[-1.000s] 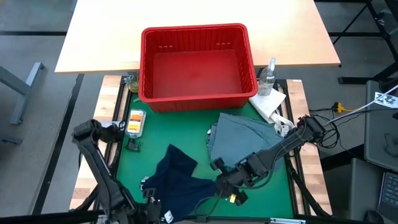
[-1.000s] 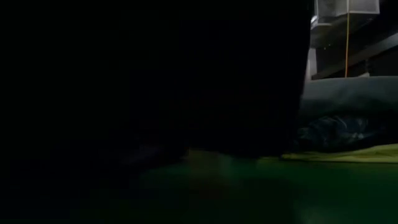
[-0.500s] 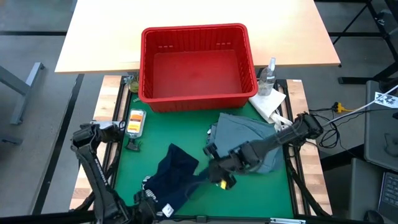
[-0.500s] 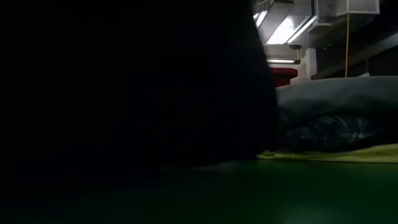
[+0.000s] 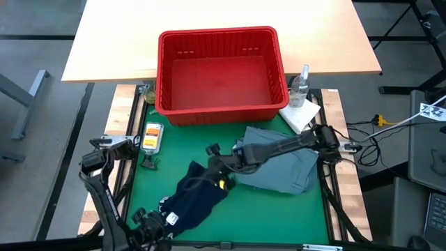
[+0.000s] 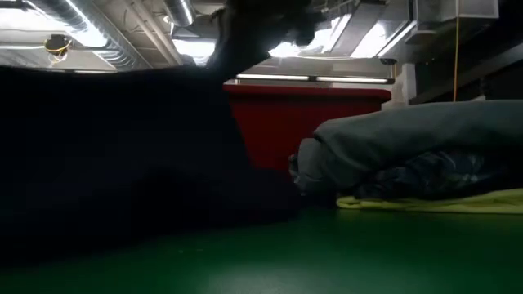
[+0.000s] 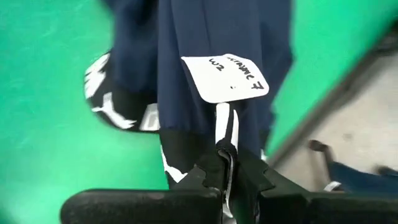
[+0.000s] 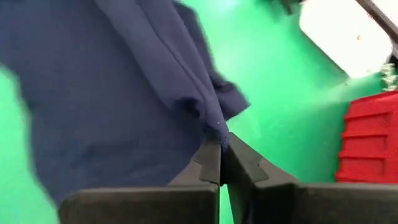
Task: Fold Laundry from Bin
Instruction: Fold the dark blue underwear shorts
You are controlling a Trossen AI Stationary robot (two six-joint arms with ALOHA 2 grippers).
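Swinging leftward across the green mat (image 5: 279, 213), my right gripper (image 5: 217, 167) is pinching the dark navy garment (image 5: 198, 199) at its far end while my left gripper (image 5: 157, 222) is clamping the near hem, so its long axis is probably running between them.

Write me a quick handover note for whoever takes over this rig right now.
Left end effector: shut on the dark navy garment, at the mat's near edge.
Right end effector: shut on the same garment's far edge, mid-mat.
Red bin: nothing visible inside.
Folded grey-blue garment: on the green mat, topping a pile with plaid and yellow layers beneath.
Left: fold the navy garment; it is bunched, not flat.
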